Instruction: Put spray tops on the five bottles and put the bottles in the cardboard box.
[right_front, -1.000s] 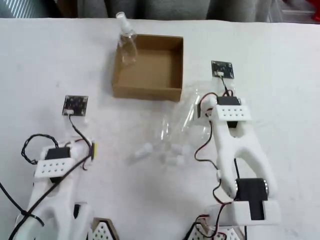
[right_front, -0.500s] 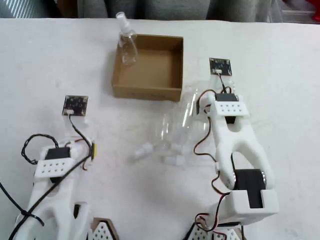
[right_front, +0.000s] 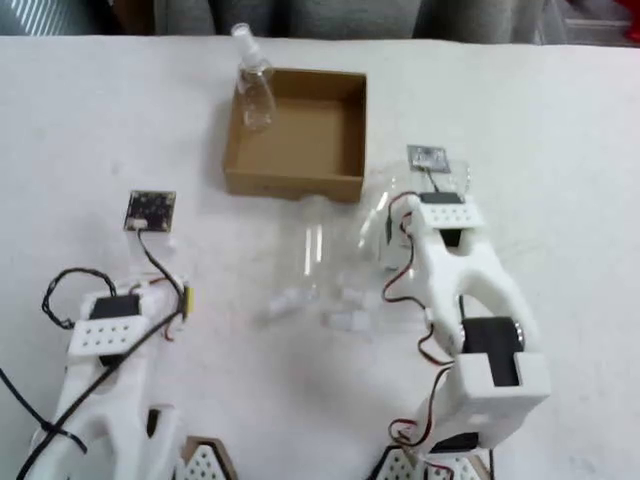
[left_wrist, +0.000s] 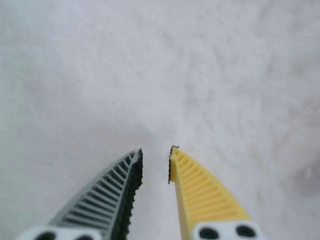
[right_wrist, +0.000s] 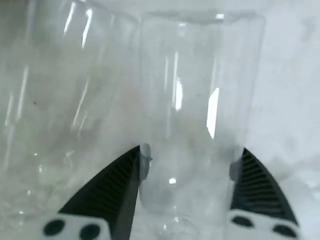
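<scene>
R gripper (right_wrist: 190, 155) jaws open astride clear bottle (right_wrist: 200, 90): centre, squeeze gently, don't nudge neighbour btl (right_wrist: 65, 100); L gripper (left_wrist: 156, 150) jaws barely apart, empty.

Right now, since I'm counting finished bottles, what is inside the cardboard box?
One clear bottle with a spray top stands in the cardboard box, at its far left corner. The near wall hides a strip of floor.

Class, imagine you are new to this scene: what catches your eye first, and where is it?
A brown cardboard box sits at the far middle of the table, with one spray-topped bottle at its far left corner. Nearer, the right gripper straddles a clear bottle, open.
</scene>
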